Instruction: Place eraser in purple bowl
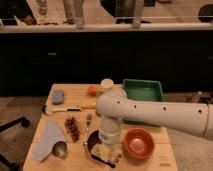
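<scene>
The purple bowl [93, 141] sits at the table's front centre, and only its left rim and part of its inside show. My gripper [107, 148] points down from the white arm [150, 115] over the bowl's right half. The eraser [104, 153], a tan block with a dark underside, lies right below the gripper at the bowl's front right edge. I cannot tell if it rests in the bowl or is still held.
An orange-red bowl [138, 142] stands right of the purple bowl. A green tray [143, 92] is at the back right. A blue-grey pad [58, 96], an orange fruit [92, 90], a white cup [106, 84], a long utensil [62, 109], a blue cloth [48, 137] and a spoon [60, 149] are on the table's left and back.
</scene>
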`<action>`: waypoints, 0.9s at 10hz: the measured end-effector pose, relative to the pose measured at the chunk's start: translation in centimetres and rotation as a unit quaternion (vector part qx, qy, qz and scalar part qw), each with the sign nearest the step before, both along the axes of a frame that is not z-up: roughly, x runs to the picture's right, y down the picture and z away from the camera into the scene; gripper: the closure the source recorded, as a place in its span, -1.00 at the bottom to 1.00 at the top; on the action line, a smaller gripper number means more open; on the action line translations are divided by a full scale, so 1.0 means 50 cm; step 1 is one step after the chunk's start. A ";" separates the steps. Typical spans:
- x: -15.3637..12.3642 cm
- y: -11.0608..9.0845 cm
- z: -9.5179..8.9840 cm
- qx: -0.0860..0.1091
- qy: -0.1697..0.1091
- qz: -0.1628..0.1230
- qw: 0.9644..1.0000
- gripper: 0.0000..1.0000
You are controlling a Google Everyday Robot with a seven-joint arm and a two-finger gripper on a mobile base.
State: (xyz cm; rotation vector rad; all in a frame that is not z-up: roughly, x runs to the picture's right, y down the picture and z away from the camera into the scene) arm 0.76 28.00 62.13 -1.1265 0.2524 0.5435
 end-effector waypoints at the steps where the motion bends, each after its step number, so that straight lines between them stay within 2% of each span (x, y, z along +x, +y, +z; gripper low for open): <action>1: -0.005 -0.001 0.008 -0.002 0.000 -0.004 1.000 1.00; 3: -0.012 -0.006 0.024 -0.003 0.002 -0.009 1.000 1.00; 9: -0.018 -0.021 0.063 0.010 0.024 -0.033 0.999 1.00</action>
